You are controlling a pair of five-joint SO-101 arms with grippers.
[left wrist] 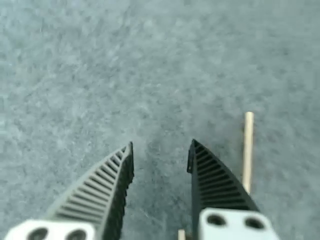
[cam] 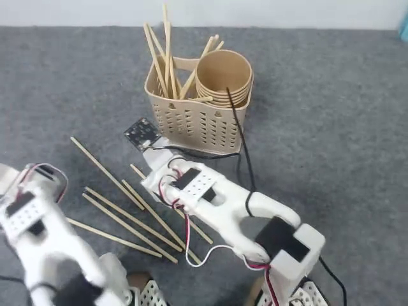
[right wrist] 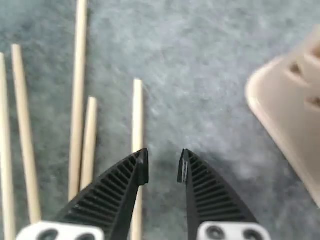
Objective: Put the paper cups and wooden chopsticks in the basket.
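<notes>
Chopsticks (cam: 127,217) loose on the bench (cam: 331,127), both pairs of fingers empty.
The left fingers (left wrist: 112,190) are partly open, one chopstick (left wrist: 248,150) just outside one of them. The right fingers (right wrist: 120,190) stand slightly parted, a chopstick (right wrist: 137,115) running out past one tip. The basket (right wrist: 285,110) sits ahead, off to the other side, holding the paper cups (cam: 223,73).

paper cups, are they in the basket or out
In. The paper cups stand stacked and upright inside the basket, next to chopsticks standing in it.
</notes>
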